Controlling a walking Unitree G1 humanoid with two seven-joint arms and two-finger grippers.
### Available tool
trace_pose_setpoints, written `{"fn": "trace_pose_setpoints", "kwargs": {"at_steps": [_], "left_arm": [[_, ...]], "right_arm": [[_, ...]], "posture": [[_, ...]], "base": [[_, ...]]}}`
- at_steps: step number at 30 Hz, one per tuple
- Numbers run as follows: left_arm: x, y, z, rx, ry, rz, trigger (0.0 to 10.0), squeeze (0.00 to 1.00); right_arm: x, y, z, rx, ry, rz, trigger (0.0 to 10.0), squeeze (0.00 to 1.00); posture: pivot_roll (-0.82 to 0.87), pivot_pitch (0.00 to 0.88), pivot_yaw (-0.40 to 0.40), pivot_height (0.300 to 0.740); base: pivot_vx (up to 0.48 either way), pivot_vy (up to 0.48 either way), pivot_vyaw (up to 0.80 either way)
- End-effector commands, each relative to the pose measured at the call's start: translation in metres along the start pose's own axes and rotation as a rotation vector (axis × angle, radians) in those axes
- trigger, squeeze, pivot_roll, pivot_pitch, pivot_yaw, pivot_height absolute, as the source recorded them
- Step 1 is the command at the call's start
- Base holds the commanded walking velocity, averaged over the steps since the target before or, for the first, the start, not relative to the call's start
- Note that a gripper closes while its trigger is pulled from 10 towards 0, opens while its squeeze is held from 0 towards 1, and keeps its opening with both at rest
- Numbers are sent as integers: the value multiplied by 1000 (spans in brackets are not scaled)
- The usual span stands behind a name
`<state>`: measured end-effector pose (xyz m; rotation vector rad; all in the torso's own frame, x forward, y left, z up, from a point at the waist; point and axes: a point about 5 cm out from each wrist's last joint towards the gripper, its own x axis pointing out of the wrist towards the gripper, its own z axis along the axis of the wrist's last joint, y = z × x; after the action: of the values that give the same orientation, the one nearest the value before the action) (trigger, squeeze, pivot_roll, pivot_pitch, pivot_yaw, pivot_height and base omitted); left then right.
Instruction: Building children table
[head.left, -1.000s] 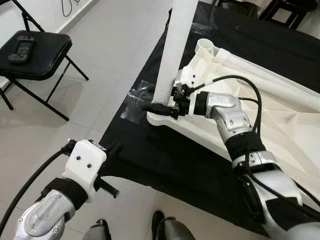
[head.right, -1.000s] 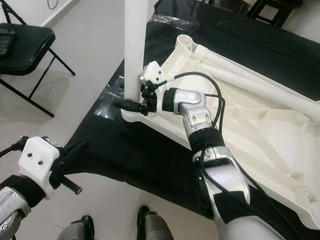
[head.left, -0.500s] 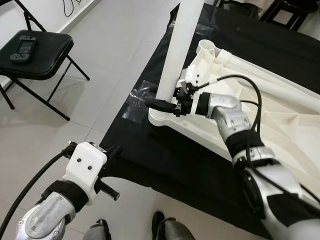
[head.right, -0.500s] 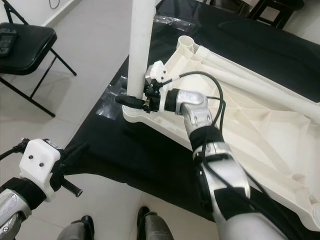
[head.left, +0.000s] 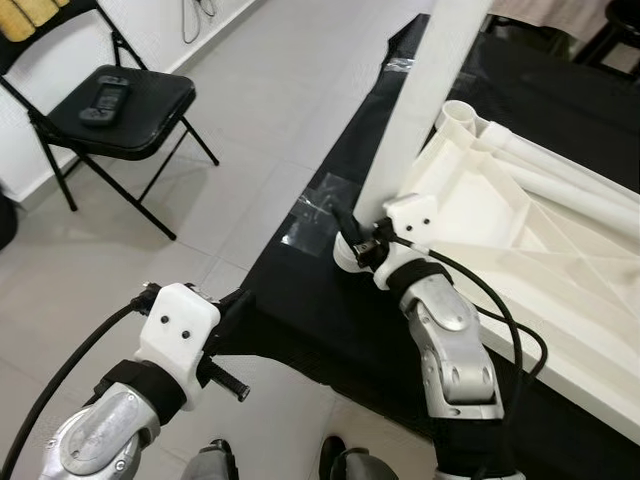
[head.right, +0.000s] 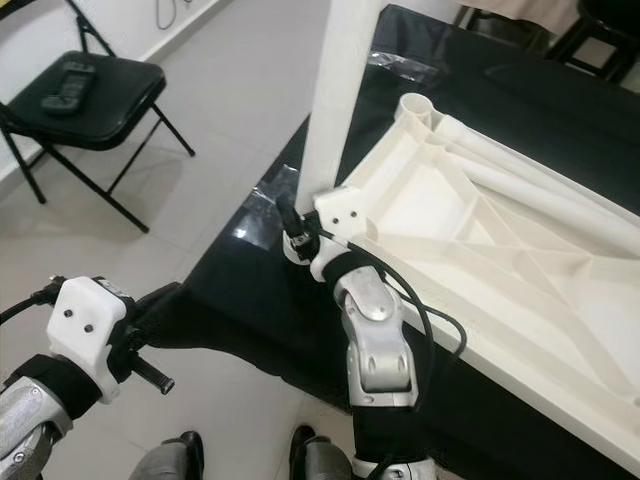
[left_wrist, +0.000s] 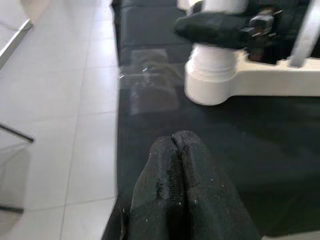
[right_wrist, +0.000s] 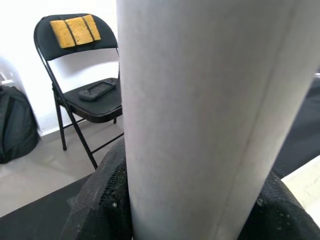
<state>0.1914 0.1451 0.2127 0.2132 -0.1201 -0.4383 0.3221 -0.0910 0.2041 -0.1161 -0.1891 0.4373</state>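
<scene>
Grey floor tiles (head.left: 150, 290) spread out on the robot's left, and over them lies a black cloth (head.left: 330, 320) carrying the upturned white children's table top (head.left: 520, 230). Right at its near corner, a white table leg (head.left: 425, 100) stands upright in the corner socket (left_wrist: 212, 82), leaning a little. And there's the right pincer (head.left: 345, 230), clamped around the foot of that leg just above the socket, one black finger (right_wrist: 107, 195) on each side of the white tube! Down low on the left, the left pincer (left_wrist: 175, 145) hangs over the cloth's edge with its fingers pressed together, gripping nothing, well short of the socket. A clear plastic sheet (left_wrist: 150, 85) lies flat on the cloth beside the socket. Out by the wall, a black folding chair (head.left: 120, 110) holds a dark handheld device (head.left: 105, 98) on its seat.
</scene>
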Motion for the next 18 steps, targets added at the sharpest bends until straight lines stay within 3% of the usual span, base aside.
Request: {"fn": "trace_pose_setpoints", "kwargs": {"at_steps": [1,2,4,6,7,8,9,12,15,18], "left_arm": [[-2,-2,-5,-21,27,-10,10000,0],[-1,-1,-5,-15,26,-3,10000,0],[-1,0,-6,-12,24,3,10000,0],[0,0,-6,-12,25,2,10000,0],[0,-1,-6,-12,24,2,10000,0],[0,-1,-6,-12,24,2,10000,0],[1,-1,-5,-10,18,9,10000,0],[1,-1,-5,-8,15,13,10000,0],[1,0,-5,-2,15,20,10000,0],[1,0,-5,0,16,20,10000,0]], "right_arm": [[-13,-6,-55,27,265,-21,10000,0],[-7,-7,-48,78,227,0,10000,1000],[6,-13,-28,163,121,77,10000,1000],[8,-14,-19,187,87,93,10000,1000],[11,-13,-5,206,47,230,10000,239],[11,-13,-5,206,47,230,10000,239],[13,-14,18,142,-30,463,10000,0],[14,-15,24,118,-51,537,10000,0],[16,-21,29,16,-63,692,10000,0],[20,-27,29,12,-50,759,10000,0]], "posture": [[152,330,-129,740],[154,324,-130,740],[155,316,-133,740],[157,311,-134,740],[158,306,-137,740],[158,306,-137,740],[171,300,-145,740],[171,300,-145,740],[184,296,-148,740],[186,296,-148,740]], "base": [[0,0,0],[0,0,0],[0,0,0],[0,0,0],[0,0,0],[0,0,0],[0,0,0],[0,0,0],[0,0,0],[0,0,0]]}}
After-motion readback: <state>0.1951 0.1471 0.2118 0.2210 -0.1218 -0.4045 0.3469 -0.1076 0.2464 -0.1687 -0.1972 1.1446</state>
